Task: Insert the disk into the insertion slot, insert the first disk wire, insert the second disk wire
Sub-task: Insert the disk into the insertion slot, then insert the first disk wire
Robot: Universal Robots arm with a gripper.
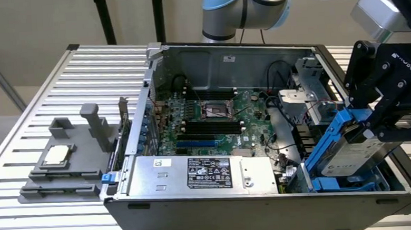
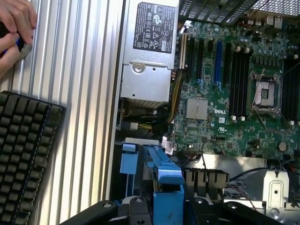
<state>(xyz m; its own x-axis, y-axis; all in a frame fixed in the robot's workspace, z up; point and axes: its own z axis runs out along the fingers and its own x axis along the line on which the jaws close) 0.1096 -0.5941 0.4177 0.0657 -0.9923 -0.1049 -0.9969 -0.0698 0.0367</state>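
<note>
Here, the disk [image 1: 348, 150] aslant between the fingers [image 1: 387, 124].

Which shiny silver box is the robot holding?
The disk in the blue frame, tilted in the jaws; the power-supply box with the black label lies flat.

Ribbed silver table [image 1: 55, 75] of long aluminium slats. Bears an open dark-grey computer case [image 1: 267, 209], laid on its side with the lid off. Just beside the case, at the exterior view's left of it: a grey moulded fixture [image 1: 67, 169] flat on the slats, its taller post on the side nearest the case. Well apart from the case, bare slats between: a black keyboard [image 2: 26, 154]. Near the keyboard, as far from the case: a person's hand [image 2: 16, 28] at the slats, fingers curled round something dark.
</note>
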